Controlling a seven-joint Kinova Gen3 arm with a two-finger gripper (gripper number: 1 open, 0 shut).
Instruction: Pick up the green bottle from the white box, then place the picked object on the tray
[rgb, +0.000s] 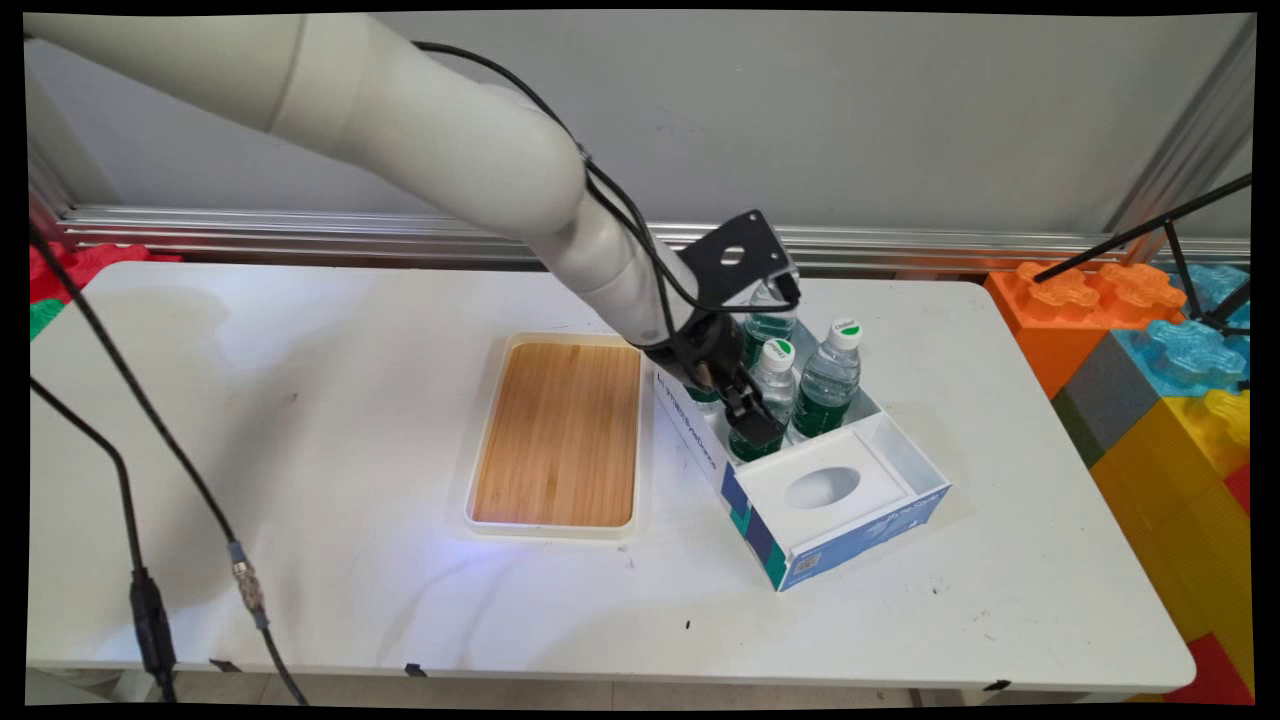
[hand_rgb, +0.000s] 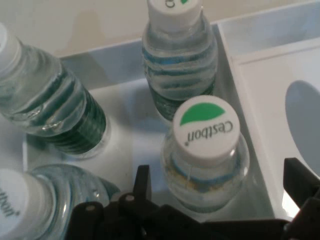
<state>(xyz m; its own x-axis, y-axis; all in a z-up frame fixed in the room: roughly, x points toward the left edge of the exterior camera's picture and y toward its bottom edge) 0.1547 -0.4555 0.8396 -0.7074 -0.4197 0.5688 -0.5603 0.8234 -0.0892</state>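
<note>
A wooden tray lies left, just beside the box and apart from it. The gripper hangs inside the box, fingers spread, nothing held; the nearest bottle stands upright between them, cap up. Three other bottles crowd around; a white insert borders the right.
</note>
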